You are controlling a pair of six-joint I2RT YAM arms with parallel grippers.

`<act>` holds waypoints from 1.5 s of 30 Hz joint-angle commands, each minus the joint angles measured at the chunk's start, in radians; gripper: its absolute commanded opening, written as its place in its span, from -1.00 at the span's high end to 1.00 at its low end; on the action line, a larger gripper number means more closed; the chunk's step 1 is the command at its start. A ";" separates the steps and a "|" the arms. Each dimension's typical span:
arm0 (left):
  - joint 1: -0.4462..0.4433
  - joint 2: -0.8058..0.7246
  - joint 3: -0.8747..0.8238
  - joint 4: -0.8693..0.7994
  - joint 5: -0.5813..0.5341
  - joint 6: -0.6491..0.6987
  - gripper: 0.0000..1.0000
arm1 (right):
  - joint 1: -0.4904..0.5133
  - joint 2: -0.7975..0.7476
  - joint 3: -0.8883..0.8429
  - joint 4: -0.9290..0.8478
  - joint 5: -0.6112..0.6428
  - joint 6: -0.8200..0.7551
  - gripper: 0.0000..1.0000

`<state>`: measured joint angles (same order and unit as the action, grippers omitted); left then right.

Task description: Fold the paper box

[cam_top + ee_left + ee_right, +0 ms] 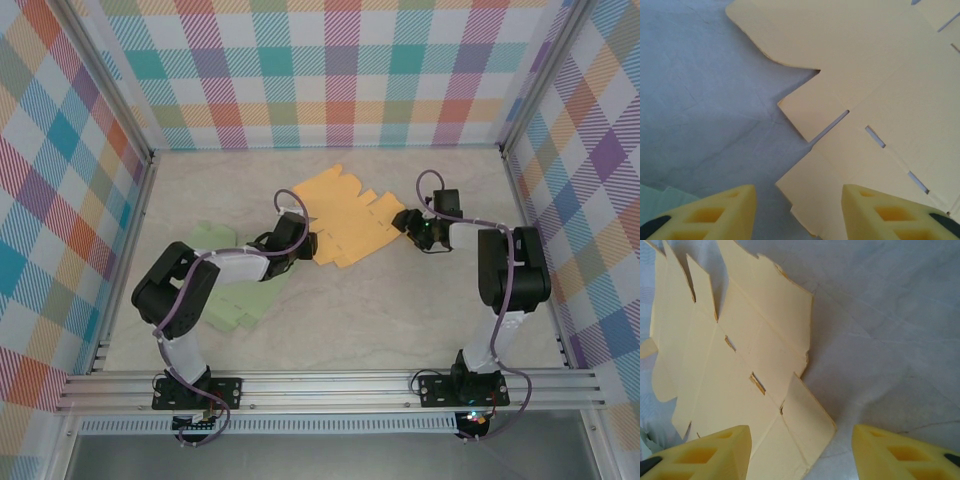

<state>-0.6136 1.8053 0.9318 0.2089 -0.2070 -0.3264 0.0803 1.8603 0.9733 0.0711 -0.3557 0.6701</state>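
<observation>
Arms low; left gripper (306, 243) and right gripper (404, 222), jaws apart, at paper box (345, 212)

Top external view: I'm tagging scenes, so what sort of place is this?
Probably a robot test cell: plaid walls on an aluminium frame enclose a tabletop holding a flat orange box blank.

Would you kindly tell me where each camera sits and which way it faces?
Top external: above and behind the robot, looking down on the table; both arms show, with left tool and right tool.
Left wrist: on that arm, looking down at the paper box edge; its fingers show.
Right wrist: likewise, at the box's other side; its fingers show.
Shared: all three see the paper box.
</observation>
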 commanded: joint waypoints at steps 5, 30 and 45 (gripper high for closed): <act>-0.011 0.056 0.045 0.010 0.047 -0.029 0.28 | 0.008 0.055 0.025 0.115 -0.100 0.046 -0.03; -0.013 0.043 0.041 0.021 0.061 -0.036 0.45 | 0.013 0.082 0.009 0.152 -0.051 -0.025 -0.05; -0.012 -0.159 0.094 -0.066 0.054 0.115 0.20 | 0.048 -0.145 0.113 -0.102 0.005 -0.410 0.85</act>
<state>-0.6140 1.7271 0.9756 0.1722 -0.1478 -0.2836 0.1143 1.8271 1.0283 0.0566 -0.3592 0.4255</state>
